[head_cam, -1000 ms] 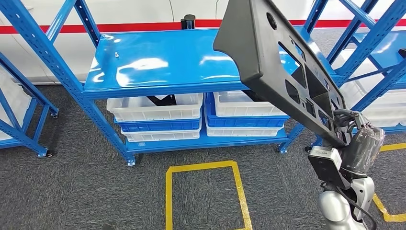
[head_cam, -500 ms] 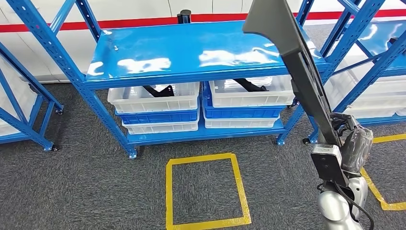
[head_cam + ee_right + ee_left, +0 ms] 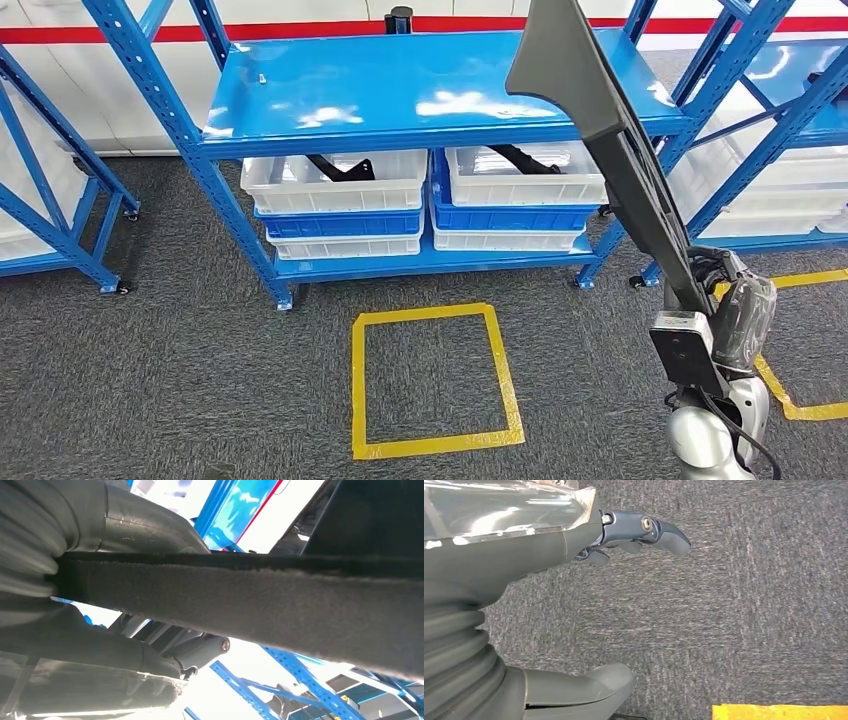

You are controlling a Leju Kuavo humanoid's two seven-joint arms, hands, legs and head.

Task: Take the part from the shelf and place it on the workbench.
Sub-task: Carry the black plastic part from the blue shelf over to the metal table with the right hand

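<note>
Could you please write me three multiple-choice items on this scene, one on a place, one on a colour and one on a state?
1. Where is the long dark part?
A. On the shelf's top board
B. Held up in the right hand
C. On the carpet

2. What colour is the taped square on the floor?
A. Yellow
B. Red
C. White

3. How is the left hand?
A. Holding a bin
B. Pressed on the shelf
C. Holding nothing, over the carpet

Answers:
1 B: in the head view the part rises from the right hand, in front of the blue shelf.
2 A: the tape outline is yellow.
3 C: in the left wrist view the fingers are apart, with only grey carpet beyond.
</note>
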